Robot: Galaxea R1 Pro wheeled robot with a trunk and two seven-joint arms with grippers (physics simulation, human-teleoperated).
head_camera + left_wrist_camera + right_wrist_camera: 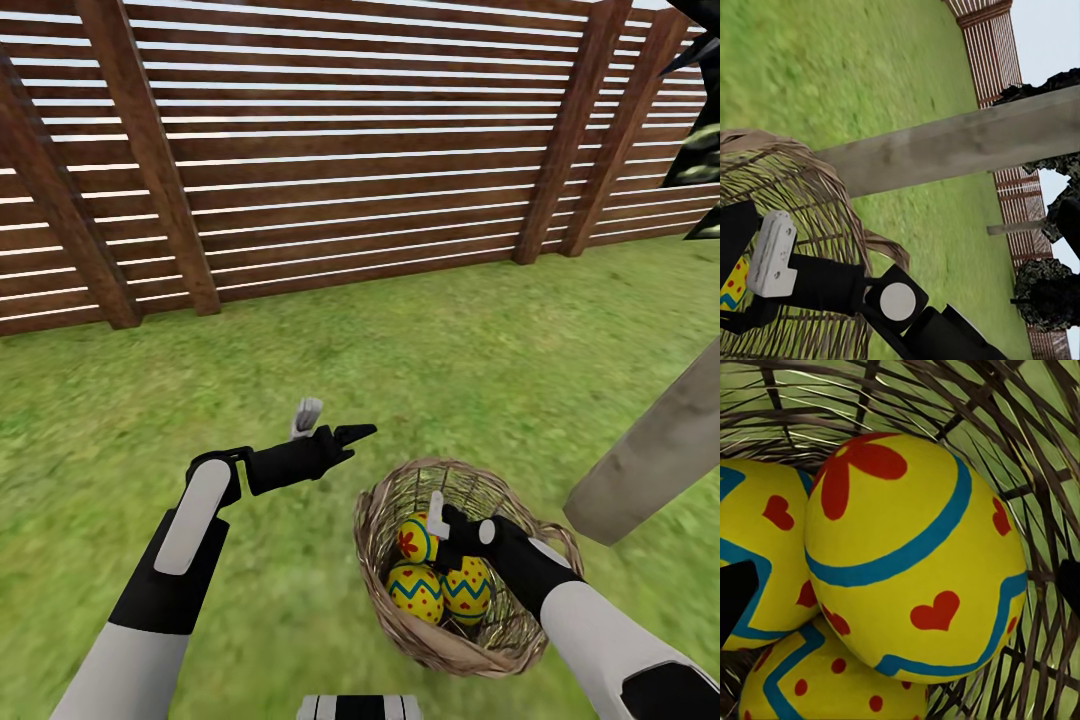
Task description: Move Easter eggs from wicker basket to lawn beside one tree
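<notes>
The wicker basket (400, 610) stands on the lawn (300, 360) just left of the tree (655, 455), whose pale trunk leans across the right side. Three Easter eggs lie inside it: a flower-marked one (413, 538) on top, two zigzag ones (417, 592) (470, 590) below. My right gripper (440, 532) reaches down into the basket. In the right wrist view its dark fingertips (735, 600) stand open on either side of the top egg (915, 555), apart from it. My left gripper (352, 440) hovers open over grass left of the basket, holding nothing.
A brown slatted wooden fence (330, 150) runs across the back. Dark foliage (700, 150) hangs at the upper right. In the left wrist view the trunk (960, 146) passes beyond the basket (802, 195), with more trees (1050, 292) by the fence. Open grass lies left and behind.
</notes>
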